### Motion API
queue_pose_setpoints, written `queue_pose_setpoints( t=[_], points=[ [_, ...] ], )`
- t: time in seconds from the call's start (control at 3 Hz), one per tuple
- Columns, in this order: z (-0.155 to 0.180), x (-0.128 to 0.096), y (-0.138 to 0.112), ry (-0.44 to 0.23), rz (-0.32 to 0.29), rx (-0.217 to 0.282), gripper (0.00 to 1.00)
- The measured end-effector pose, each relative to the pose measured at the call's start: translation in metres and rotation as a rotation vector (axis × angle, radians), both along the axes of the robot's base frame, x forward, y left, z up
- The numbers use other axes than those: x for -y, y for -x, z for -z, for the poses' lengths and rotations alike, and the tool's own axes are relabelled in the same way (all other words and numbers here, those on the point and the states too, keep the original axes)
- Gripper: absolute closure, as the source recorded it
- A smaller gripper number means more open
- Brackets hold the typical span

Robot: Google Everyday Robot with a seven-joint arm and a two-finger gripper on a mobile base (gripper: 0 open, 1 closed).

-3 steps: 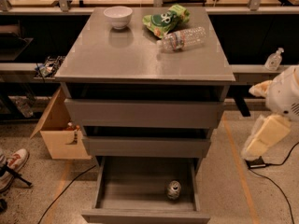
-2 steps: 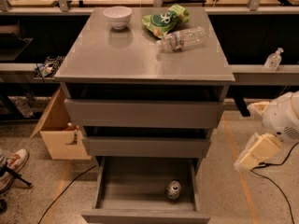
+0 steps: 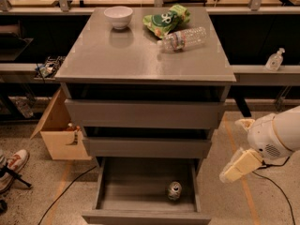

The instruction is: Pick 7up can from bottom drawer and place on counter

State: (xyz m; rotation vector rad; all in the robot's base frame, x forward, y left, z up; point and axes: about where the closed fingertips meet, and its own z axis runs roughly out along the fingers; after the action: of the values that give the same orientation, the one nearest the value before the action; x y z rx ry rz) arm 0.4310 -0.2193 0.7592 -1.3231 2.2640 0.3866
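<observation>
The step in hand looks like the approach, with nothing grasped yet. The 7up can (image 3: 175,190) stands upright inside the open bottom drawer (image 3: 140,216), near the drawer's front right corner. The gripper (image 3: 238,166) hangs outside the drawer, just past its right wall; it is open. The white arm (image 3: 277,136) slopes down toward the drawer. The next move likely calls for crossing that wall and lowering over the can.

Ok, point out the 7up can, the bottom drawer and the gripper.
7up can (image 3: 175,188): camera view, its silver top.
bottom drawer (image 3: 131,191): camera view, bare floor.
gripper (image 3: 233,173): camera view, its tip, right of the bottom drawer.
</observation>
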Motion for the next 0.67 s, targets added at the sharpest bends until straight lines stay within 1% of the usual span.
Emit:
queue_pose_setpoints(
  t=[0.33, 0.67],
  points=[
    [0.017, -0.003, 0.001, -0.062, 0.009, -0.012, 0.0],
    [0.068, -0.018, 0.005, -0.185, 0.043, -0.049, 0.0]
  ],
)
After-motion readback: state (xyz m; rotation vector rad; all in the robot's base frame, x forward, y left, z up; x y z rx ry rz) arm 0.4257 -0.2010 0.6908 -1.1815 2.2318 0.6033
